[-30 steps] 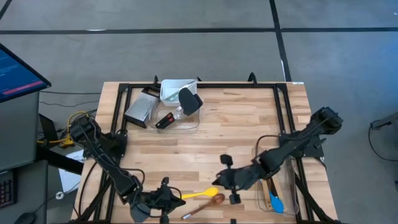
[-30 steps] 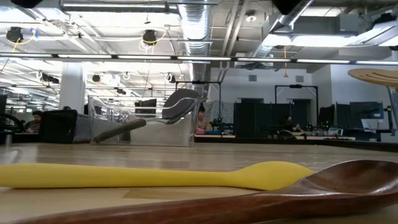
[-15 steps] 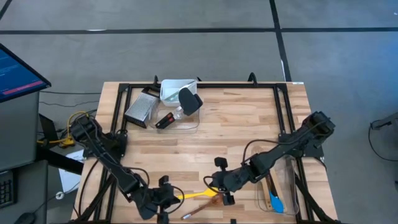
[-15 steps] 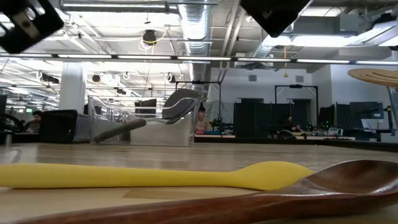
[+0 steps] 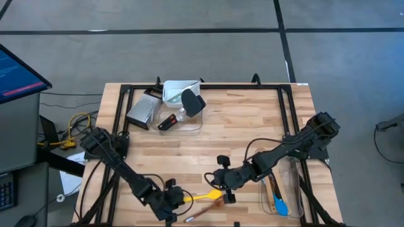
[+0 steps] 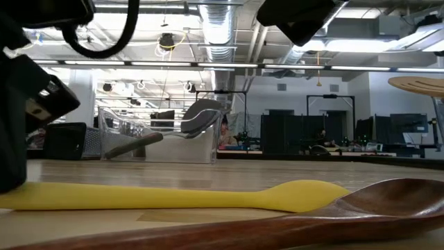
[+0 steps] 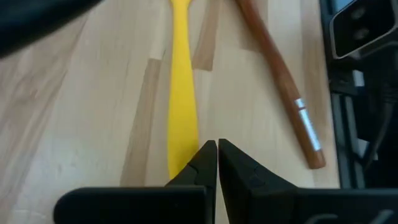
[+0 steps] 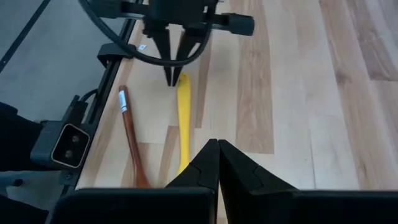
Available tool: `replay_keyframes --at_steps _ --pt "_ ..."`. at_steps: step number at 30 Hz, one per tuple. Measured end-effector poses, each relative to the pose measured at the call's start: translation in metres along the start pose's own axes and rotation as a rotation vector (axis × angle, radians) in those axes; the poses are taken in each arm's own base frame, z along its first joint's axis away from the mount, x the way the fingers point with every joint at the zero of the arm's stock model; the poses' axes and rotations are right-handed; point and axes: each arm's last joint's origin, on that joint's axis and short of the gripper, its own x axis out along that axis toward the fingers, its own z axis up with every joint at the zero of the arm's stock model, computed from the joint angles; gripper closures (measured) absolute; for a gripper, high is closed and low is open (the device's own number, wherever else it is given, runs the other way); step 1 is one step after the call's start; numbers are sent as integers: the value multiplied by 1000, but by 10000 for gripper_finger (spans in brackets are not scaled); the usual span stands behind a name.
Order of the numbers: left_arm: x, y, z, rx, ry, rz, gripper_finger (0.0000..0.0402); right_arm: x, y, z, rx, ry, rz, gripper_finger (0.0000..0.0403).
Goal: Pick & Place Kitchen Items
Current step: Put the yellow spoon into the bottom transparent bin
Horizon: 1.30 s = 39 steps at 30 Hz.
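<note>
A yellow silicone spoon (image 5: 203, 196) lies flat on the table near its near edge, its bowl (image 6: 305, 194) toward the right. A wooden spoon (image 5: 205, 210) lies flat just nearer, and shows in the left wrist view (image 7: 280, 93). My left gripper (image 5: 175, 197) is shut and low at the yellow spoon's handle end (image 8: 182, 81). My right gripper (image 5: 222, 184) is shut and hangs above the table just beyond the yellow spoon's bowl, touching nothing. My left gripper's shut fingertips (image 7: 208, 152) stand right beside the free end of the yellow spoon's handle (image 7: 182, 143), slanting down from the table's left. I cannot tell whether they touch it. The spoon lies flat on the table.
A clear tub (image 5: 183, 104) at the far side holds a black spatula and other items, with a metal grater (image 5: 142, 110) beside it. A second clear tub (image 5: 281, 192) at the right edge holds a blue spoon and other utensils. Black frame rails border the table.
My left gripper has gone almost straight down, arriving at the yellow spoon's handle end. My right gripper has gone toward the table's left edge, nearer the yellow spoon's bowl. Both spoons lie as before.
</note>
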Motion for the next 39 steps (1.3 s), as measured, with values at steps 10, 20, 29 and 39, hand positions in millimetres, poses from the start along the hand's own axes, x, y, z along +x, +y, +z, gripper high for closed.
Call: replay_keyframes --at_steps 10,20,29,39 --pt "-4 -1 2 -17 -10 4 400 0 0 0 0 0 1 403" --pt "-6 5 -2 -34 19 75 400 0 1 0 -2 0 2 403" --pt "-7 4 -6 -49 29 75 400 0 0 0 -3 0 1 403" --pt "-7 4 -6 -50 31 74 400 0 1 -2 0 27 22 403"
